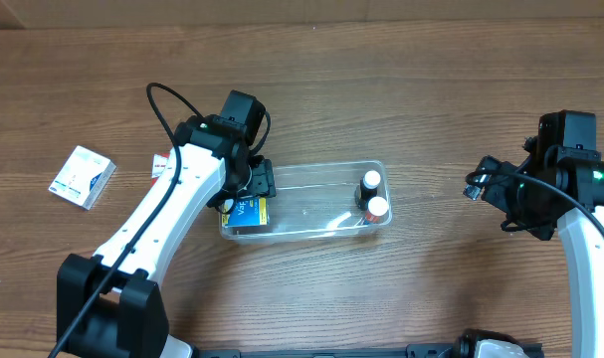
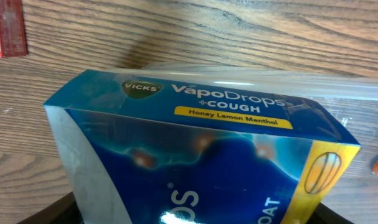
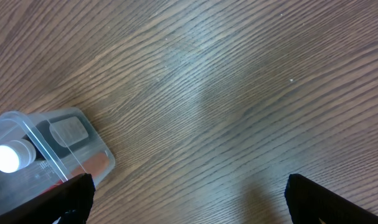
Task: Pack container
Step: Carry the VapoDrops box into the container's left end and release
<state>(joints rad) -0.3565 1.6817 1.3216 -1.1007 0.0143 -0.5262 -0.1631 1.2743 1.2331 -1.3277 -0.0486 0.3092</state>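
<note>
The clear plastic container (image 1: 311, 177) lies mid-table with two white-capped bottles (image 1: 371, 181) at its right end. My left gripper (image 1: 254, 195) is at the container's left end, shut on a blue and yellow Vicks VapoDrops box (image 1: 249, 212), which sits inside the container's left end. The box (image 2: 201, 155) fills the left wrist view, with the container rim (image 2: 338, 87) behind it. My right gripper (image 1: 486, 189) is open and empty, off to the right of the container. The right wrist view shows the container corner (image 3: 64, 134) and a bottle cap (image 3: 7, 157).
A white and blue box (image 1: 83, 177) lies at the far left. A red and white box (image 1: 159, 164) lies beside the left arm and shows in the left wrist view (image 2: 8, 28). Bare wood lies between the container and my right gripper.
</note>
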